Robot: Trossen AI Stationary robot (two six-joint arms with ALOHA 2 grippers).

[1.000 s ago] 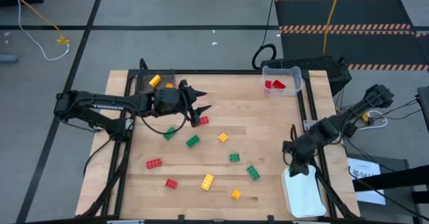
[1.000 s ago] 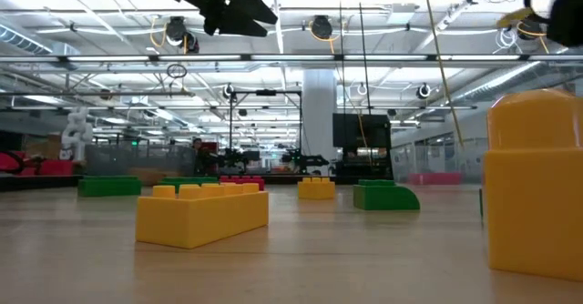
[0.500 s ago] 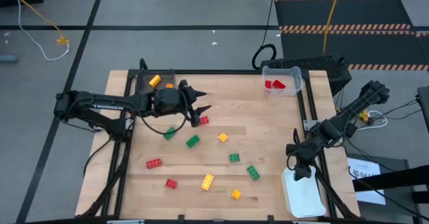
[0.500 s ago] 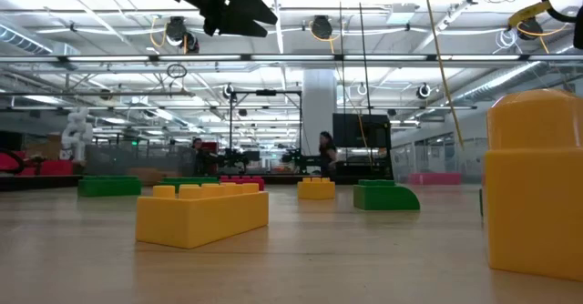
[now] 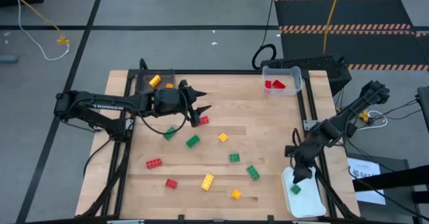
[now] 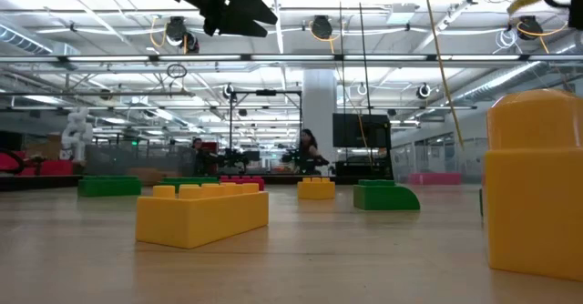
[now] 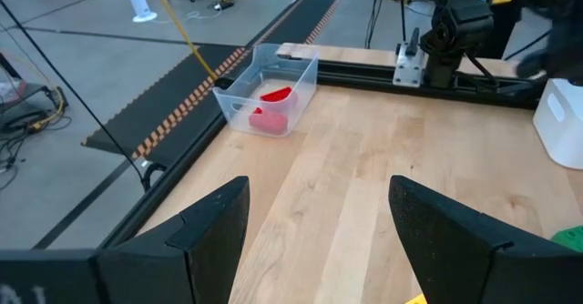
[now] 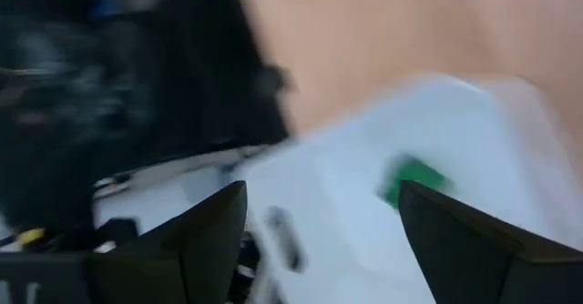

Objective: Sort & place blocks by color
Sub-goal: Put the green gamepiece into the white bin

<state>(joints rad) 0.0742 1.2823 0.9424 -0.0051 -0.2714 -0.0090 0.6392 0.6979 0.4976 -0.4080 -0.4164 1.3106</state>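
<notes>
Red, yellow and green blocks lie scattered on the wooden table. My left gripper hovers open above the table's middle left, just on the far side of a red block. My right gripper hangs open over the white tray at the table's near right corner. A green block lies loose on the tray's floor below it. A clear bin at the far right holds red blocks.
A dark tray at the far left holds yellow blocks. Loose on the table are green blocks, yellow ones and red ones. Metal rails frame the table's edges.
My right gripper has shifted a little toward the table's near edge, over the white tray. A green block that did not show in the tray before now lies on its floor under the gripper. The left arm has kept still.
</notes>
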